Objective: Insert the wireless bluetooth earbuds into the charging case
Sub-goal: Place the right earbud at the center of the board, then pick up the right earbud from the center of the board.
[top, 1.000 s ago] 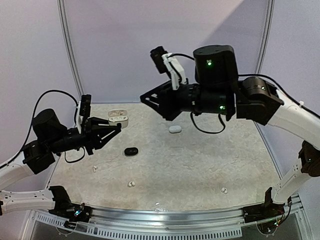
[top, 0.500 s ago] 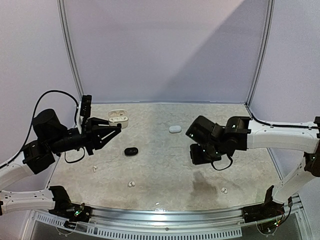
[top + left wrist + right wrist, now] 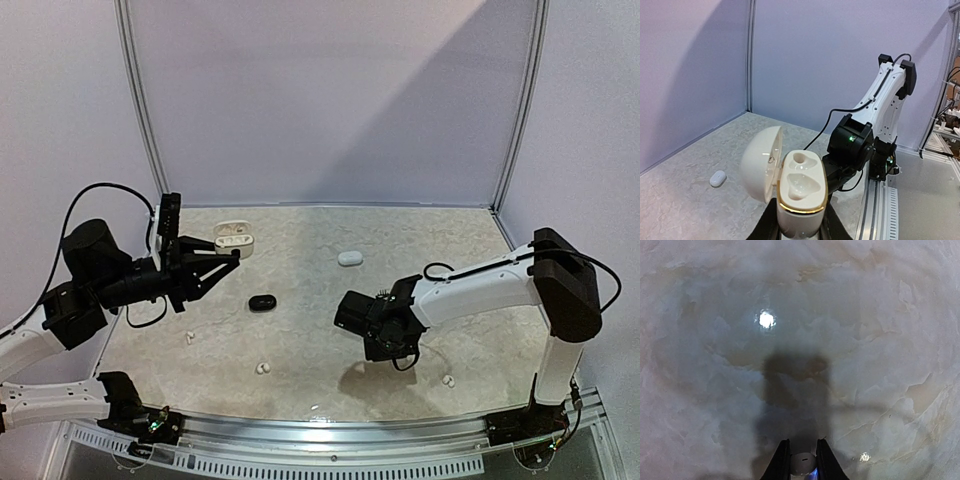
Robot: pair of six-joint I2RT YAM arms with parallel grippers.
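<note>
Marbled table (image 3: 480, 250), lilac walls behind. Left gripper (image 3: 800, 231) is clamped on the base of the open white charging case (image 3: 801, 192), held upright off the surface with the lid hinged left and both wells bare. Right gripper (image 3: 803, 442) points straight down just above the table, jaws narrow, and a small pale round item between them looks like a white earbud (image 3: 803, 463). Loose white earbuds (image 3: 263, 368) lie scattered along the front edge. Black case (image 3: 262, 302) is mid-table and closed white case (image 3: 350, 258) farther back.

Table (image 3: 450, 250) pale marbled, glossy; open case (image 3: 801, 194) smooth cream plastic, gold rim.
</note>
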